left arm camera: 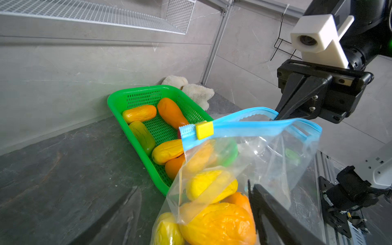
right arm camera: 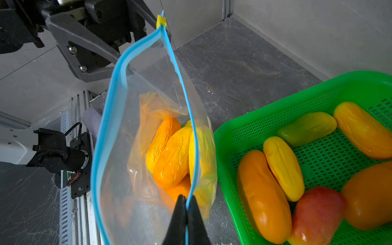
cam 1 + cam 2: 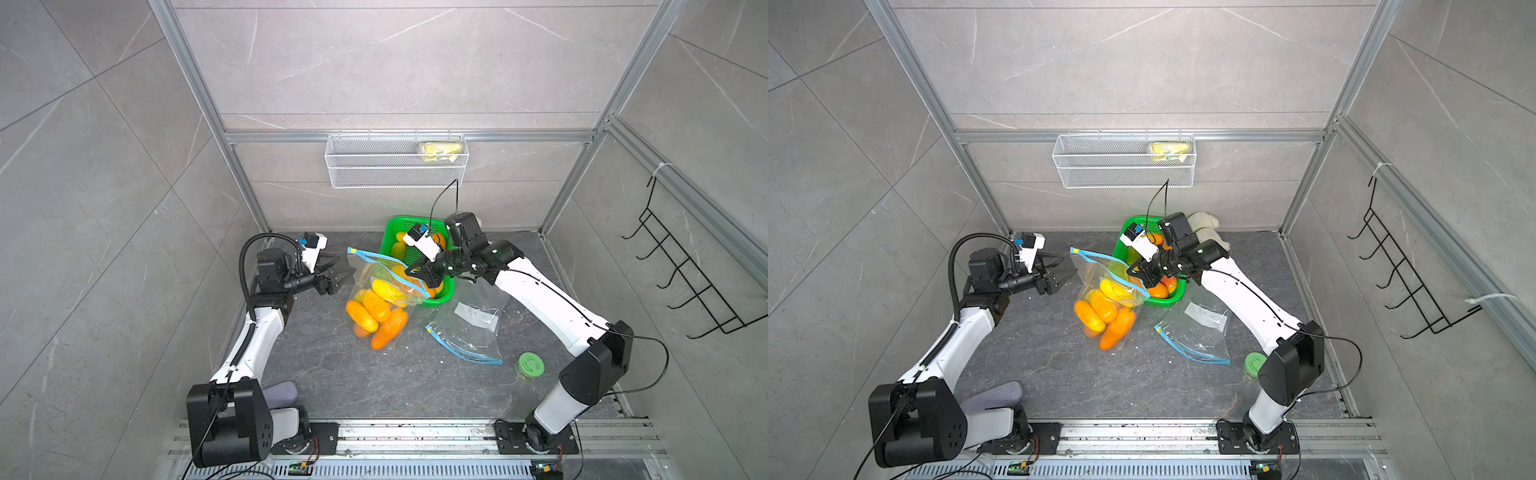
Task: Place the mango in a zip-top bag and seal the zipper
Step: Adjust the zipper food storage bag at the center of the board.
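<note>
While the right gripper (image 2: 186, 201) pinches the floppy bag (image 3: 365, 270) by its blue rim (image 2: 106, 127), the left gripper (image 3: 343, 277) hangs spread at its nine o'clock; mangoes (image 3: 376, 305) sag heavy inside, mid-table, so I'd take the stiff yellow slider (image 1: 204, 130)

Left arm (image 3: 262, 332) & right arm (image 3: 540, 301): white shells, black joints. Black ribbed conduit (image 3: 242, 270) is routed on left, thin black cable (image 3: 456, 197) on right. Left hand (image 3: 345, 274) & right hand (image 3: 411, 272) are moulded black w/ silver screws (image 2: 73, 49); white cam blocks (image 1: 314, 36) fitted.
</note>
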`<action>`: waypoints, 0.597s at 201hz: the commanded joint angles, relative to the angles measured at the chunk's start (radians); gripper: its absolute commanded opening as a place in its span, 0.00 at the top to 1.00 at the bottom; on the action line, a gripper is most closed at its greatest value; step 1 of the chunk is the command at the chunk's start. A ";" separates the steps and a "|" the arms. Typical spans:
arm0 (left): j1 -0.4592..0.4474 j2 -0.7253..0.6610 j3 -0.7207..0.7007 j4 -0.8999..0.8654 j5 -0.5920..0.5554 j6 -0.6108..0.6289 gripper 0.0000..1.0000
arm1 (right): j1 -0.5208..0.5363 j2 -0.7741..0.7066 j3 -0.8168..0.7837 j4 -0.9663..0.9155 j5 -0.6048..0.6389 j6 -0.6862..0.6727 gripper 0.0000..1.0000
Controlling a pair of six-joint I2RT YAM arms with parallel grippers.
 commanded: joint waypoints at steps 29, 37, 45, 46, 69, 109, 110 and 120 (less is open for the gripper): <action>-0.036 0.052 0.061 0.062 0.041 -0.001 0.30 | -0.001 -0.042 -0.029 0.065 -0.055 -0.007 1.00; -0.046 0.058 0.055 0.076 0.041 -0.005 0.31 | 0.000 -0.043 -0.031 0.069 -0.059 -0.005 1.00; -0.057 0.061 0.046 0.097 0.042 -0.011 0.35 | 0.000 -0.042 -0.035 0.074 -0.062 -0.005 1.00; -0.058 0.061 0.045 0.100 0.043 -0.011 0.35 | 0.000 -0.042 -0.035 0.074 -0.063 -0.005 1.00; -0.074 0.071 0.050 0.107 0.049 -0.014 0.53 | 0.000 -0.042 -0.040 0.086 -0.063 0.003 1.00; -0.075 0.007 0.028 0.110 -0.039 -0.024 1.00 | -0.008 -0.035 -0.033 0.075 0.016 0.020 1.00; -0.075 0.004 0.026 0.109 -0.043 -0.026 1.00 | -0.008 -0.034 -0.032 0.074 0.020 0.020 1.00; -0.075 -0.018 0.026 0.106 -0.066 -0.037 1.00 | -0.011 -0.045 -0.029 0.076 0.061 0.042 0.96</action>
